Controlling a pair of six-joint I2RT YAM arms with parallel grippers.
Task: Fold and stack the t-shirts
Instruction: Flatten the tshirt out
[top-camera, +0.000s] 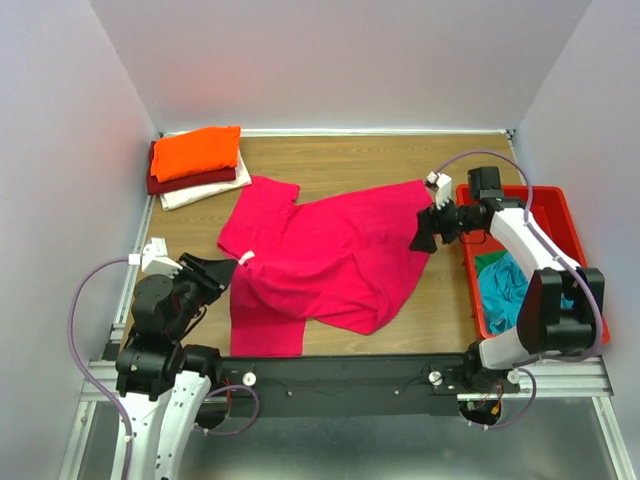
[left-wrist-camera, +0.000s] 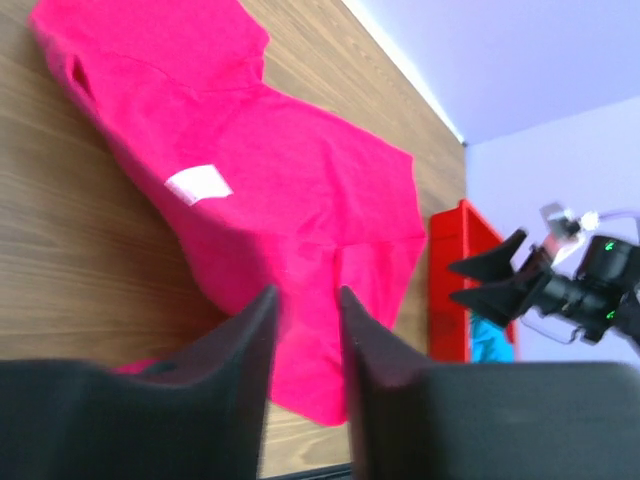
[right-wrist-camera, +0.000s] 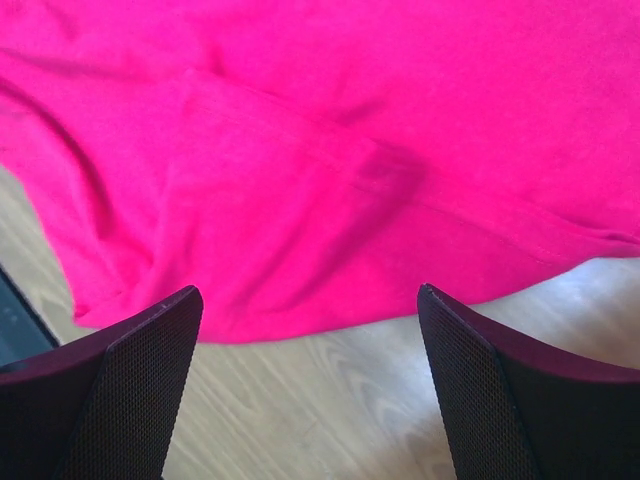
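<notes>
Bench (top-camera: 400, 160) of wood grain carries everything. The pink-red t-shirt (top-camera: 330, 255) lies spread and rumpled across its middle, with a white label at the collar. The red tray (top-camera: 565, 215) sits at the right edge, holding a teal shirt (top-camera: 505, 295) and a green shirt (top-camera: 490, 262). In the far left corner is a folded stack: orange shirt (top-camera: 197, 150) on dark red shirt (top-camera: 165, 185) on cream shirt (top-camera: 200, 193). The right claw (top-camera: 424, 235) hangs wide over the pink-red t-shirt's right edge, gripping nothing. The left claw (top-camera: 222, 272) sits at its left edge, fingers narrowly parted, with nothing seen between them.
</notes>
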